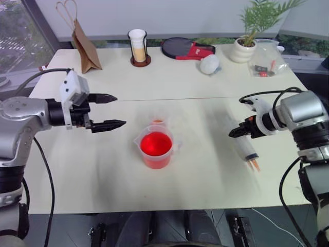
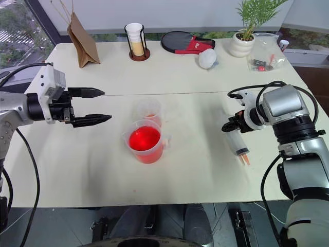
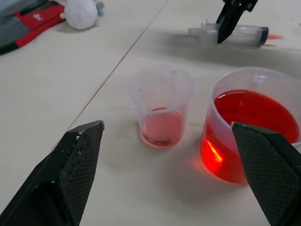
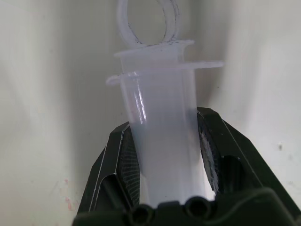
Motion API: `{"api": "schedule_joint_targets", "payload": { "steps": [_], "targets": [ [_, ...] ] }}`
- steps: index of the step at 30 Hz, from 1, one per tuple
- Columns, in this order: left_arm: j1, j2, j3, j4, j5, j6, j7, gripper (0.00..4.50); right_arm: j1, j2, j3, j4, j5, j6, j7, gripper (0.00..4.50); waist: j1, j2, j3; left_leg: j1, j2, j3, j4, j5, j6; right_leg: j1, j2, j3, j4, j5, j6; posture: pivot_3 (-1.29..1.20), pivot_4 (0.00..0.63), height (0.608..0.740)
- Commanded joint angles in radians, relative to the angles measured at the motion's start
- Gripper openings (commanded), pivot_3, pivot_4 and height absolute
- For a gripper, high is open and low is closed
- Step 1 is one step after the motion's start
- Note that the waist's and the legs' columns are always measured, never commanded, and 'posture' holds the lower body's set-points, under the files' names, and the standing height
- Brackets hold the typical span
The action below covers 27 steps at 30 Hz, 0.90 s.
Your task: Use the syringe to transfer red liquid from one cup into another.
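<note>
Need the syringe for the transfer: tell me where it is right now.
The syringe lies on the table at the robot's right, clamped at its barrel by the right gripper, orange tip toward the near edge, well right of the spouted beaker.

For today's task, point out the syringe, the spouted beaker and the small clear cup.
syringe [image 2: 238,143]: right eye view, on its barrel.
spouted beaker [image 2: 146,139]: right eye view, on the red liquid.
small clear cup [image 3: 161,96]: left wrist view, on its wall.

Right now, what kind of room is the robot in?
Probably an office or lab by a window: a big pale table holds a potted plant, a paper bag and a beaker of red liquid.
</note>
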Motion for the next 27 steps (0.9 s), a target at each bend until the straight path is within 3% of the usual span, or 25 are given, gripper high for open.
{"api": "schedule_joint_targets", "payload": {
  "steps": [1,4,8,11,15,21,27],
  "targets": [
    [-0.071,0.023,0.043,0.084,-0.005,-0.028,-0.026,4.5,-0.218,0.06,-0.289,-0.135,0.181,-0.203,0.083,1.42,-0.004,0.004,0.003,0.0,0.0,0.001,-0.001,0.0,0.0,-0.002,0.0,0.0,0.001,0.0,0.0,0.0,0.15,0.739],
    [-0.155,0.025,0.011,0.167,0.016,-0.043,-0.055,4.5,-0.247,0.171,-0.48,-0.298,0.359,-0.257,0.09,1.42,0.006,0.0,0.003,-0.005,0.001,0.001,-0.001,0.001,-0.002,-0.013,0.0,-0.001,0.013,0.0,0.0,0.0,0.15,0.739],
    [-0.24,0.015,-0.029,0.263,0.055,-0.07,-0.097,4.5,-0.167,0.389,-0.563,-0.455,0.456,-0.32,-0.059,1.42,0.006,-0.015,-0.006,-0.006,0.002,-0.005,-0.002,0.005,-0.009,-0.012,0.001,-0.006,0.013,0.0,-0.001,0.0,0.15,0.739],
    [-0.281,0.011,-0.048,0.306,0.071,-0.079,-0.122,4.5,-0.02,0.485,-0.497,-0.595,0.467,-0.413,-0.084,1.42,0.012,-0.017,-0.007,-0.006,-0.003,-0.005,0.003,0.004,-0.008,-0.008,-0.002,-0.003,0.012,0.001,-0.001,0.0,0.15,0.739],
    [-0.3,0.019,-0.048,0.298,0.069,-0.057,-0.145,4.5,0.17,0.523,-0.348,-0.684,0.41,-0.557,-0.052,1.42,0.01,-0.017,-0.007,-0.007,-0.004,-0.006,0.003,0.004,-0.008,-0.011,-0.002,-0.001,0.014,0.001,-0.001,0.0,0.15,0.739],
    [-0.338,0.012,-0.021,0.224,0.013,0.012,-0.146,4.5,0.28,0.513,-0.277,-0.691,0.399,-0.659,-0.046,1.42,0.0,-0.017,-0.007,-0.007,-0.002,-0.005,0.002,0.005,-0.009,-0.012,0.0,-0.001,0.015,0.001,-0.001,0.0,0.15,0.739],
    [-0.438,-0.06,0.003,0.152,-0.104,0.104,-0.108,4.5,0.361,0.517,-0.203,-0.708,0.372,-0.716,-0.05,1.42,0.003,-0.017,-0.007,-0.007,0.0,-0.005,0.002,0.005,-0.01,-0.012,0.002,-0.001,0.015,0.0,-0.001,0.0,0.15,0.739]
  ]
}}
